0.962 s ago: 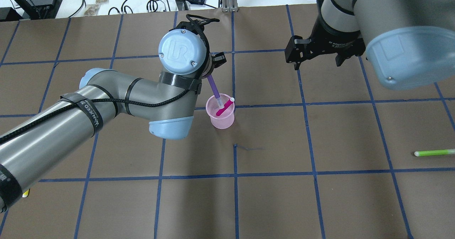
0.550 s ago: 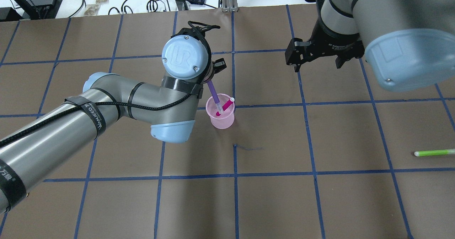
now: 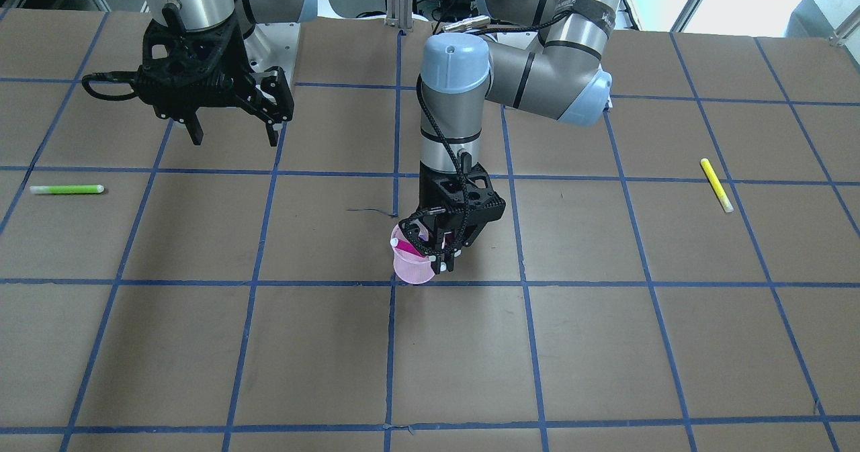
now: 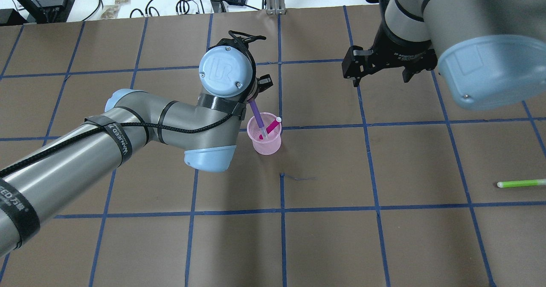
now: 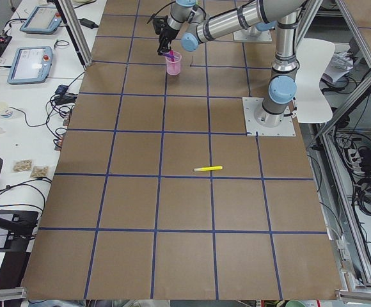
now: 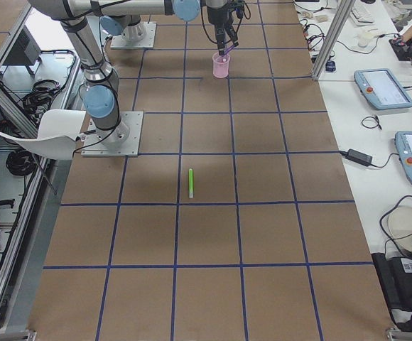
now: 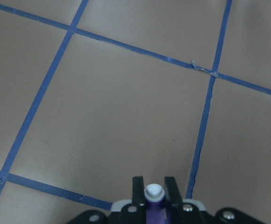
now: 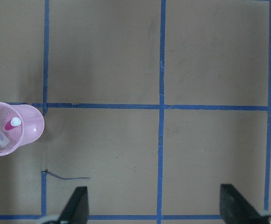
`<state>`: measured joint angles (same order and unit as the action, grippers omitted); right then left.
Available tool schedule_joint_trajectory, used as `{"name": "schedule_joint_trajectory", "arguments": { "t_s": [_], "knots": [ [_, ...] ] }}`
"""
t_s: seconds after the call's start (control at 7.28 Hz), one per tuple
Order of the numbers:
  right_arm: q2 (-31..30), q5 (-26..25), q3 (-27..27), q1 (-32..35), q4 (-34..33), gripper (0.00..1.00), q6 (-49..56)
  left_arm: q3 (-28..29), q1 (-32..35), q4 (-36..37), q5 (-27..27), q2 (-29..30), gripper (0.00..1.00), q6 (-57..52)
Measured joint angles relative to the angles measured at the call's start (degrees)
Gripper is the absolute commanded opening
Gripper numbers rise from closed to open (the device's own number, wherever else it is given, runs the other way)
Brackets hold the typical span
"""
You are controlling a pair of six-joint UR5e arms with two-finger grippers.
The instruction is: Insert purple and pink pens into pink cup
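The pink cup (image 4: 268,147) stands upright near the table's middle. The pink pen (image 4: 271,127) leans inside it, white cap up. My left gripper (image 3: 443,254) is above the cup's far-left rim, shut on the purple pen (image 4: 257,113). The pen slants down with its lower end inside the cup. The left wrist view shows the purple pen's white end (image 7: 153,192) between the two fingers. My right gripper (image 4: 379,77) is open and empty, well off to the cup's right and further back. The right wrist view shows the cup (image 8: 30,128) holding both pens.
A green pen (image 4: 520,183) lies near the table's right edge. A yellow pen (image 3: 716,184) lies on my left side. Cables and boxes (image 4: 187,3) lie past the far edge. Blue tape lines grid the brown table.
My left arm has shifted slightly right and the purple pen has gone a little deeper into the cup. The right arm has hardly moved.
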<state>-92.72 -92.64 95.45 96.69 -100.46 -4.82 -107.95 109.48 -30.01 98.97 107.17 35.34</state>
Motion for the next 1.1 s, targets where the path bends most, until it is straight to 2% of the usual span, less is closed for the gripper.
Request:
{"name": "schedule_joint_trajectory", "arguments": {
  "t_s": [0.69, 0.82, 1.1],
  "knots": [
    [0.0, 0.24, 0.0, -0.03, -0.08, 1.0, 0.1, 0.97, -0.44, -0.85, -0.79, -0.86, 1.0, -2.29],
    [0.0, 0.28, 0.0, -0.03, -0.11, 1.0, 0.11, 2.56, -1.69, -4.43, -1.0, -1.62, 1.0, -6.23],
    [0.0, 0.34, -0.05, 0.04, -0.22, 1.0, -0.05, 9.31, -6.0, -18.82, -2.15, -3.12, 1.0, -16.16]
  ]
}}
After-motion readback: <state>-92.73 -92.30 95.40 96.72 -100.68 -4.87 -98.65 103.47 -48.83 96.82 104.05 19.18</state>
